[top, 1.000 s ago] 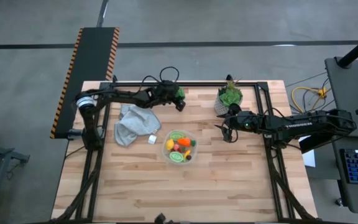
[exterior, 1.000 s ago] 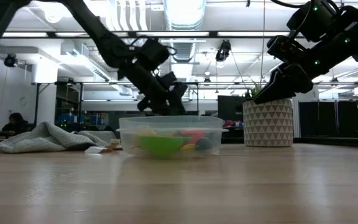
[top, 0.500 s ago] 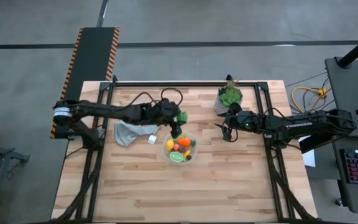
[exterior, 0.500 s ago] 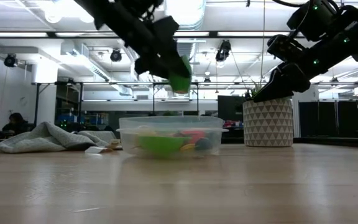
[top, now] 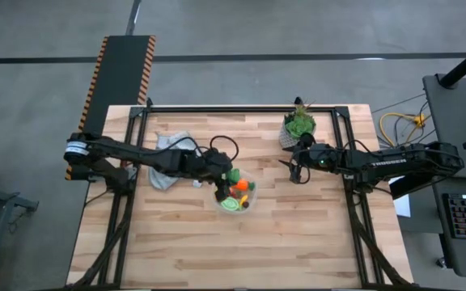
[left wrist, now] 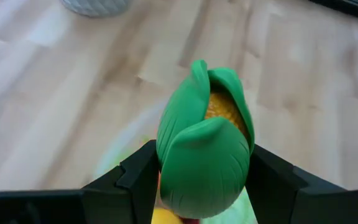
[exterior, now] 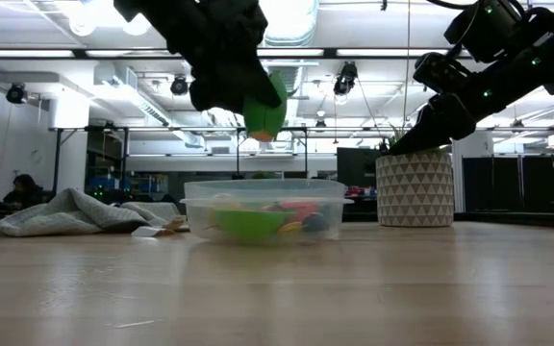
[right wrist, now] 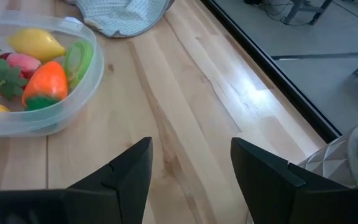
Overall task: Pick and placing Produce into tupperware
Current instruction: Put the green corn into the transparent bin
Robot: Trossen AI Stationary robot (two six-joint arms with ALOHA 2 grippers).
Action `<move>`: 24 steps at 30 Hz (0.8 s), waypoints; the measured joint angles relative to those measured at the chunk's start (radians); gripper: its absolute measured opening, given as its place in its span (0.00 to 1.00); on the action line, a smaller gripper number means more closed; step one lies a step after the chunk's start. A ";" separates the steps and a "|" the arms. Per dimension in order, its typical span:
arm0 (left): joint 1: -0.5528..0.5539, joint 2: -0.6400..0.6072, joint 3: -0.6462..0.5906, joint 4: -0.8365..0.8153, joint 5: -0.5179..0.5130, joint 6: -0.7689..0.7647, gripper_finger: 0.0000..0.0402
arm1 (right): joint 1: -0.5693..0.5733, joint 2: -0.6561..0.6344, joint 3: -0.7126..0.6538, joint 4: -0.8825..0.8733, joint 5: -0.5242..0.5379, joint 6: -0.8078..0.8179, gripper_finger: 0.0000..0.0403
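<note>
Corn cob [left wrist: 205,146] in its green husk, pinched near its rounded end between the closed-in fingers of the left gripper [top: 227,175], hanging just above the near-cloth rim of the clear tupperware [top: 235,191], long axis running straight out ahead of the fingers with the pointed husk tip leading. Right gripper [top: 292,170] parked well to the other side of the tupperware, beside the potted plant [top: 298,127], fingers spread and holding nothing.

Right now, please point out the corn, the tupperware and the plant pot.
corn [left wrist: 204,158]: left wrist view, on its green husk.
tupperware [exterior: 200,204]: low view, on its clear side wall.
plant pot [exterior: 415,189]: low view, on its patterned side.
</note>
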 joint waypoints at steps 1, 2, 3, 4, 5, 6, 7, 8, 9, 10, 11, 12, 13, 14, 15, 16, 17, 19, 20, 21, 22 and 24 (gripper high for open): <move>-0.006 0.000 0.000 -0.001 0.020 -0.013 0.44 | 0.000 0.000 0.000 0.000 0.000 0.004 0.52; -0.011 0.000 0.000 0.000 0.039 -0.024 0.44 | 0.000 0.000 0.000 0.000 0.000 0.004 0.52; -0.017 0.000 0.000 0.001 0.057 -0.025 0.44 | 0.000 0.000 0.000 0.000 0.000 0.004 0.52; -0.022 0.000 0.000 0.002 0.069 -0.026 0.44 | 0.000 0.000 0.000 0.000 0.000 0.005 0.52; -0.026 0.000 -0.001 0.001 0.073 -0.026 0.44 | 0.000 0.000 0.000 0.000 0.000 0.005 0.52; -0.031 0.000 -0.002 -0.001 0.076 -0.026 0.44 | 0.000 0.000 0.000 0.000 0.000 0.005 0.52; -0.034 0.000 -0.003 -0.007 0.080 -0.031 0.44 | 0.000 0.000 0.000 0.000 0.000 0.008 0.52; -0.034 0.000 -0.005 -0.007 0.085 -0.044 0.44 | 0.000 0.000 0.000 0.000 0.000 0.017 0.52; -0.034 0.000 -0.009 -0.007 0.092 -0.052 0.44 | 0.000 0.000 0.000 0.000 0.000 0.026 0.52; -0.033 0.005 -0.011 -0.007 0.096 -0.052 0.44 | 0.000 0.000 0.000 0.000 0.000 0.031 0.52; -0.032 0.015 -0.011 -0.006 0.096 -0.053 0.44 | 0.000 0.000 0.000 0.000 -0.001 0.035 0.52; -0.030 0.022 -0.012 -0.006 0.098 -0.053 0.44 | 0.000 0.000 0.000 0.000 -0.001 0.038 0.52; -0.029 0.032 -0.014 -0.007 0.099 -0.053 0.44 | 0.000 0.000 0.000 0.000 -0.001 0.040 0.52; -0.027 0.047 -0.014 -0.003 0.100 -0.056 0.44 | 0.000 0.000 0.000 0.000 -0.001 0.041 0.52; -0.026 0.062 -0.014 0.008 0.104 -0.061 0.44 | 0.000 0.000 0.000 0.000 -0.001 0.041 0.52; -0.022 0.077 -0.014 0.009 0.121 -0.073 0.44 | 0.000 0.000 0.000 -0.002 -0.001 0.041 0.52; -0.020 0.093 -0.016 0.003 0.144 -0.087 0.44 | 0.000 0.000 0.000 -0.002 -0.001 0.041 0.52; -0.013 0.124 -0.016 0.016 0.180 -0.126 0.44 | 0.000 0.000 0.000 -0.003 -0.001 0.040 0.52; -0.011 0.135 -0.016 0.023 0.195 -0.138 0.44 | 0.000 0.000 0.000 -0.003 -0.001 0.040 0.52; -0.008 0.146 -0.016 0.024 0.211 -0.155 0.44 | 0.000 0.000 0.000 -0.003 -0.001 0.040 0.52; -0.006 0.156 -0.016 0.037 0.228 -0.158 0.44 | 0.000 0.000 0.000 -0.003 -0.001 0.040 0.52; -0.002 0.171 -0.016 0.068 0.258 -0.167 0.44 | 0.000 0.000 0.000 -0.003 -0.001 0.040 0.52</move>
